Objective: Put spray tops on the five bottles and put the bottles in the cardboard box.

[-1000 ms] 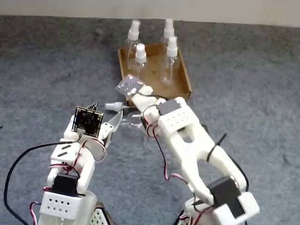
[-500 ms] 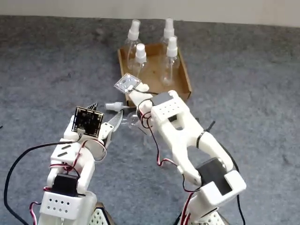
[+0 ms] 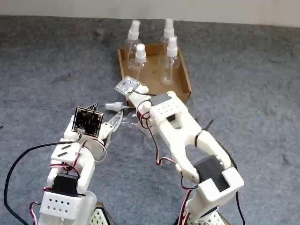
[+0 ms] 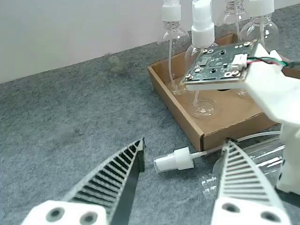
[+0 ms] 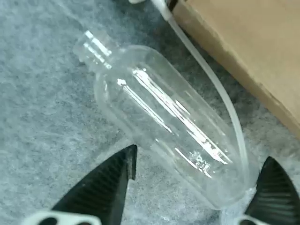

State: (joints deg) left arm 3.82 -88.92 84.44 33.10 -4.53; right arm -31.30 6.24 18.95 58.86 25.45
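An uncapped clear bottle lies on the carpet beside the cardboard box. My right gripper hangs over it, open, one finger on each side of its body. A loose spray top lies by the bottle's neck, its thin tube running along the bottle. My left gripper is open just short of that spray top. Two capped bottles stand in the box. Two more capped bottles stand in it, at the back.
Grey carpet covers the table, with free room left and right of the box. The right arm's camera board hangs close in front of the left gripper, between it and the box.
The right arm has lowered its gripper slightly over the lying bottle. The left arm, the spray top and the bottles have stayed put.
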